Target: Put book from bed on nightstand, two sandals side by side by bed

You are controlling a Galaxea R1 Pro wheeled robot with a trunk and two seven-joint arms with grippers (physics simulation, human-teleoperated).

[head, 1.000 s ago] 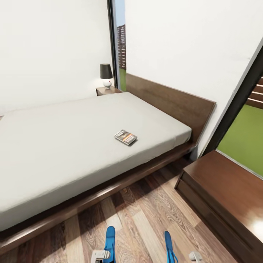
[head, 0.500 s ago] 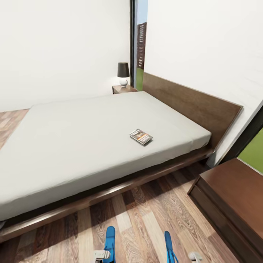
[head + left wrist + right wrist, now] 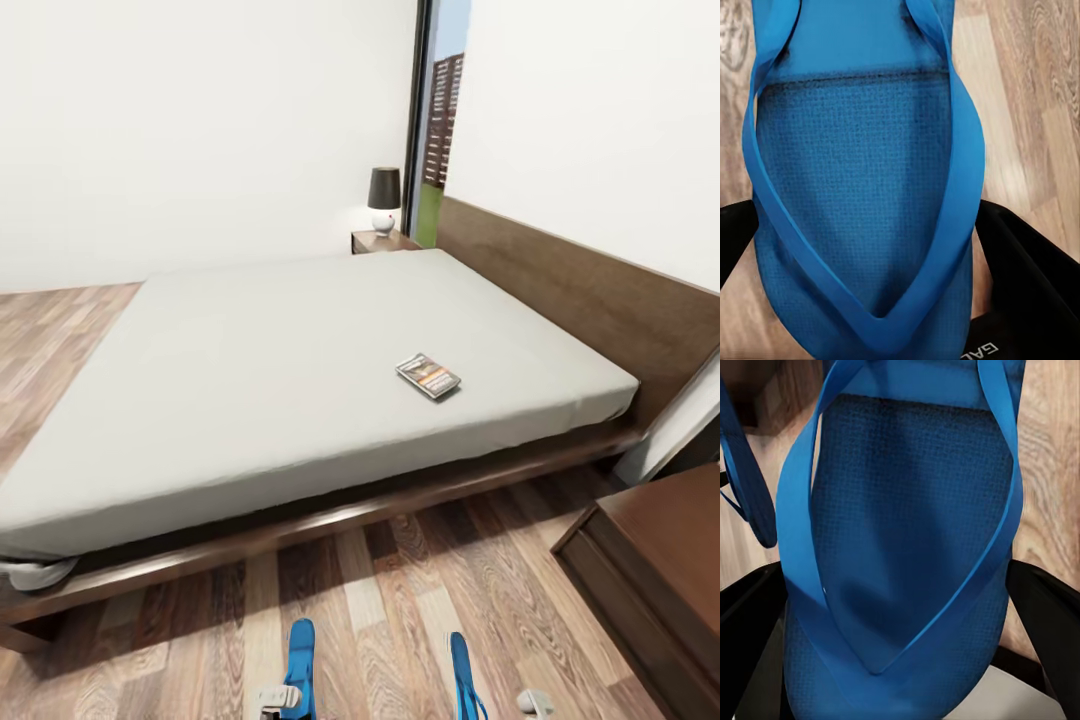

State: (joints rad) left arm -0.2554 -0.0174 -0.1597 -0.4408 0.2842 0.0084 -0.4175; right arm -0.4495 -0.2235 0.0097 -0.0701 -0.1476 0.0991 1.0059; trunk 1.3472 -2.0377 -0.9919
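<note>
1. Sandals first: the left sandal (image 3: 301, 660) stands up at the head view's lower edge, clamped between the black fingers (image 3: 1031, 277) of the left gripper (image 3: 280, 700).
2. The right sandal (image 3: 461, 670) is pinched the same way in the right gripper (image 3: 515, 705), over the wood floor (image 3: 400, 600).
3. The book (image 3: 428, 376) lies flat on the bed (image 3: 250, 350), near its headboard end.
4. A far nightstand (image 3: 383, 241) carries a lamp (image 3: 383, 199); the near nightstand (image 3: 660, 560) is, I think, what shows at the right.
</note>
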